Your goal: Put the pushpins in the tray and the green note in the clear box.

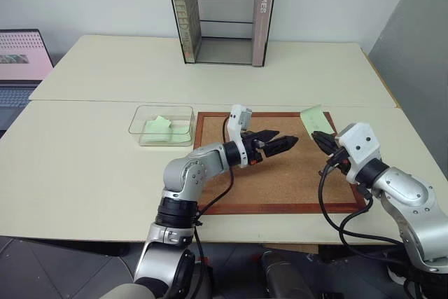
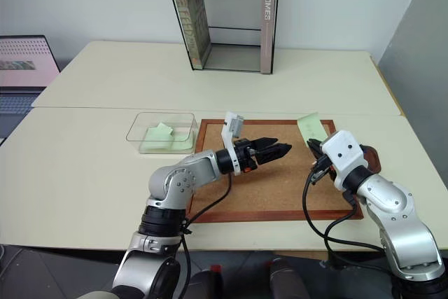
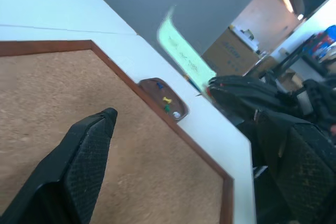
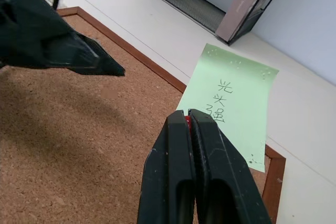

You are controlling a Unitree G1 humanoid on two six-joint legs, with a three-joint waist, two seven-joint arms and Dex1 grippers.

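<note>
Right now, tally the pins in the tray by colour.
Blue pin: 1
Yellow pin: 1
Green pin: 1
White pin: 1
Total in the tray: 4

The green note (image 4: 231,100) carries a short column of handwritten dark characters, which look Chinese and are not read with certainty. On the far side of the desk, the spine of the grey-brown book (image 1: 264,12) at the right of the black metal bookcase (image 1: 222,12) reads "HOMES". The left book's (image 1: 186,12) spine lettering is too unclear to read.
</note>
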